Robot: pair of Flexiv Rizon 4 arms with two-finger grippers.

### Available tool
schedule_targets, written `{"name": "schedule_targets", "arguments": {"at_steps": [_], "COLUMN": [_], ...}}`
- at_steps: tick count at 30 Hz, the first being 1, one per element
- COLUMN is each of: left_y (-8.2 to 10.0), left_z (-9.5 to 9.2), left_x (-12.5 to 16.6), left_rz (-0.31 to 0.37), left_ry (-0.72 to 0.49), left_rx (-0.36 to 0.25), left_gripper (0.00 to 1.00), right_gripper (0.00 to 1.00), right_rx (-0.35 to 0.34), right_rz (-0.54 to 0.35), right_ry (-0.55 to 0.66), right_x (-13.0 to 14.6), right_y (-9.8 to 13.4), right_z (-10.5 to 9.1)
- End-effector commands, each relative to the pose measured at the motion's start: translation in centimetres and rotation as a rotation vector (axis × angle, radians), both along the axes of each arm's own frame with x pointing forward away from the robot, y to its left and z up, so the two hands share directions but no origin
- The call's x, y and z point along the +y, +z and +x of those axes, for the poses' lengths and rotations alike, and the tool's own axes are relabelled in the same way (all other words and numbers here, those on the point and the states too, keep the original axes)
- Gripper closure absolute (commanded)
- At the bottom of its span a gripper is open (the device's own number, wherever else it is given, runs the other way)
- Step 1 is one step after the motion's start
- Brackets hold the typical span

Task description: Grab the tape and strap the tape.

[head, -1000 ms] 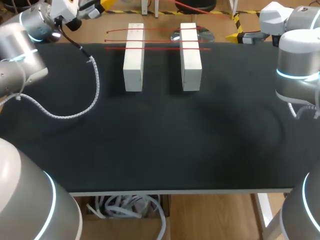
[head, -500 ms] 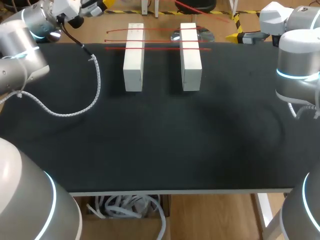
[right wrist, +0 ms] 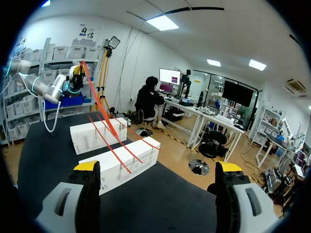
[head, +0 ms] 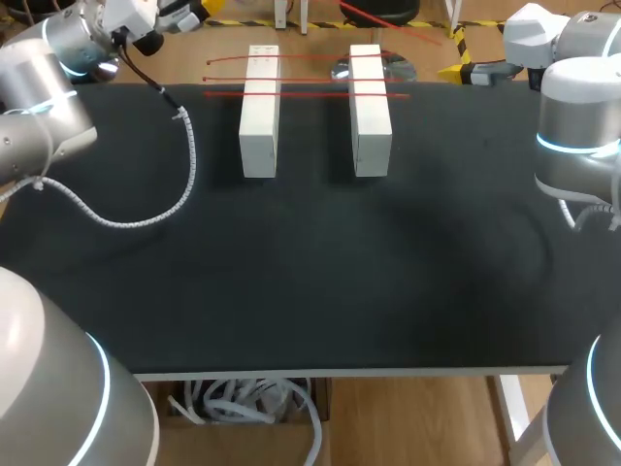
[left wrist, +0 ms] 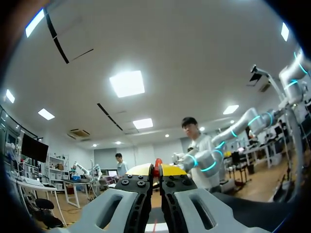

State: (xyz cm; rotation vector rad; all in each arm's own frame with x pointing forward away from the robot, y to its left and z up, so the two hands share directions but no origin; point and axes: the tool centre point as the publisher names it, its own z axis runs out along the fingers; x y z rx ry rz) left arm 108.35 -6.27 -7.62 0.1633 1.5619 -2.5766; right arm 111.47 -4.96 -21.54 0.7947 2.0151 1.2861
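Tape (head: 301,94): three red strips laid across two white blocks (head: 259,112) at the black table's (head: 310,272) far edge, ahead of the right gripper (right wrist: 158,167) and well apart from it.
Right arm: at the far right corner, aimed across the blocks, fingers spread wide.
Left arm: at the far left corner; left gripper (left wrist: 154,171) narrow, yellow tips nearly touching.
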Motion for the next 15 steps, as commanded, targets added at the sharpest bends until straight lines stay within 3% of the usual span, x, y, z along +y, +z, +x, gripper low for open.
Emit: {"name": "schedule_targets", "arguments": {"at_steps": [1,6,7,9,11,15], "left_y": [0.1,0.1,0.1,0.1,0.1,0.1], "left_z": [-0.2,-0.2,-0.2,-0.2,-0.2,-0.2], "left_x": [-0.1,-0.1,-0.1,-0.1,-0.1,-0.1], "left_rz": [0.003,0.003,0.003,0.003,0.003,0.003], "left_ry": [0.007,0.007,0.007,0.007,0.007,0.007], "left_rx": [0.002,0.002,0.002,0.002,0.002,0.002], "left_gripper": [1.0,1.0,1.0,1.0,1.0,1.0], "right_gripper": [0.0,0.0,0.0,0.0,0.0,0.0], "right_rx": [-0.001,-0.001,-0.073,-0.091,-0.118,-0.272], "right_rz": [0.001,0.001,0.029,0.035,0.165,0.512], "right_ry": [0.001,0.001,-0.003,0.037,0.047,0.003], "right_x": [0.0,0.0,0.4,1.5,1.8,1.1], "right_y": [0.0,0.0,0.5,0.8,1.0,1.4], "right_z": [0.0,0.0,-0.3,-0.4,-0.5,-1.8]}}
